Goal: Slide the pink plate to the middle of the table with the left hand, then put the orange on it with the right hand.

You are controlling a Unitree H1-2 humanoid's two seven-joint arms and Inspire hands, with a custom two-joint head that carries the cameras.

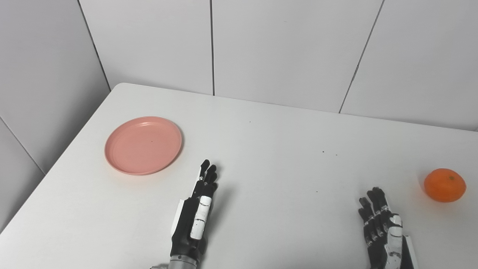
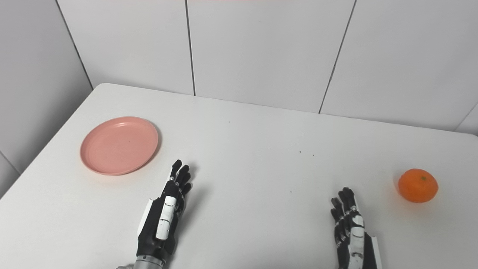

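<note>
Both hands empty, fingers extended: left hand [image 1: 196, 213] near plate [image 1: 143, 145] up-left of it, right hand [image 1: 382, 228] near orange [image 1: 444, 185] up-right; risk: push overshoots, orange rolls.

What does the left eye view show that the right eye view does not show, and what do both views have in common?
Only the left eye view shows more of the wall at the far left beyond the table's left edge. Only the right eye view shows the table's far right corner and an additional wall seam at the right edge. Both share the same scene: the pink plate empty at the far left, the orange at the right, apart from the plate, and the left hand and right hand, both holding nothing, fingers extended, touching neither object.
</note>
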